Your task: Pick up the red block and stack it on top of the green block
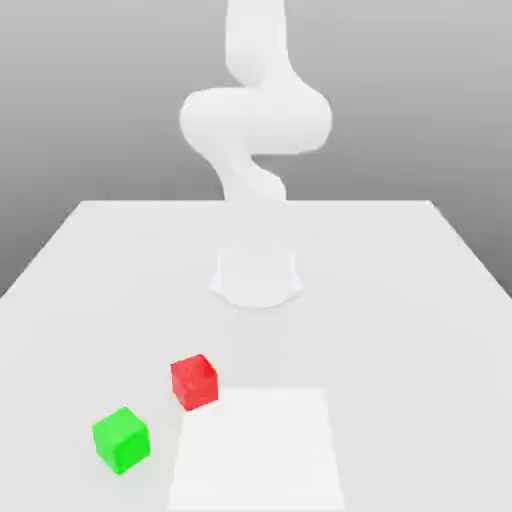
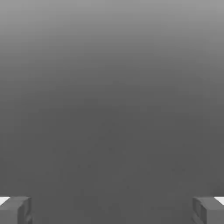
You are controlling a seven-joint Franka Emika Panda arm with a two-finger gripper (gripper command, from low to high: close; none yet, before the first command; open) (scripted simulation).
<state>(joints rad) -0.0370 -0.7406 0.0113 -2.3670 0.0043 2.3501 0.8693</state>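
Grey shading backs the pale desk (image 1: 400,330). Near its front-left corner, green block (image 1: 121,441) and red block (image 1: 195,382) sit apart; my pincer (image 2: 112,212) gapes wide.

You are getting bare tabletop (image 1: 400,330) on the exterior view's right, with nothing standing there. The red block (image 1: 194,382) and the green block (image 1: 121,440) are standing near each other, leaving you a gap between them. The arm's base (image 1: 256,278) is blocking the table's far middle, while nothing is covering either block's top.
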